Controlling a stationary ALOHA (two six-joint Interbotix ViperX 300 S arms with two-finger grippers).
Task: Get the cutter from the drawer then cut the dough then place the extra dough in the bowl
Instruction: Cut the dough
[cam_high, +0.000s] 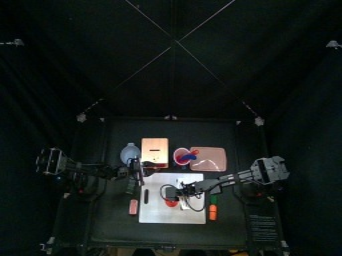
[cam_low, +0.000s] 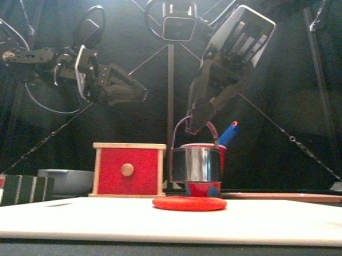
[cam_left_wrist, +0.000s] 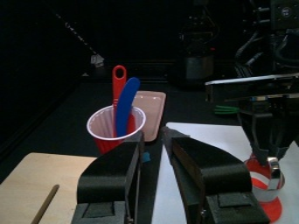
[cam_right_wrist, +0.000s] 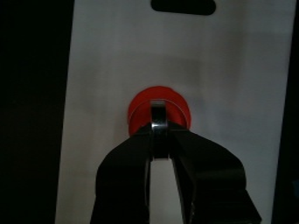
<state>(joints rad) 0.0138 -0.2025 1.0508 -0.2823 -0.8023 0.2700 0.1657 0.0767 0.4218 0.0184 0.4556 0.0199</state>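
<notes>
The metal cutter hangs above the red dough disc on the white cutting board. My right gripper comes down from above and is shut on the cutter's wire handle; in the right wrist view the dough lies straight below its jaws. My left gripper hangs to the left above the wooden box, jaws close together and holding nothing. The blue-grey bowl sits at the back left of the table.
The box's red drawer front is closed. A red cup with a red and a blue knife stands beside the pink tray behind the board. Dark green blocks lie at the front left. A small toy lies by the board's right edge.
</notes>
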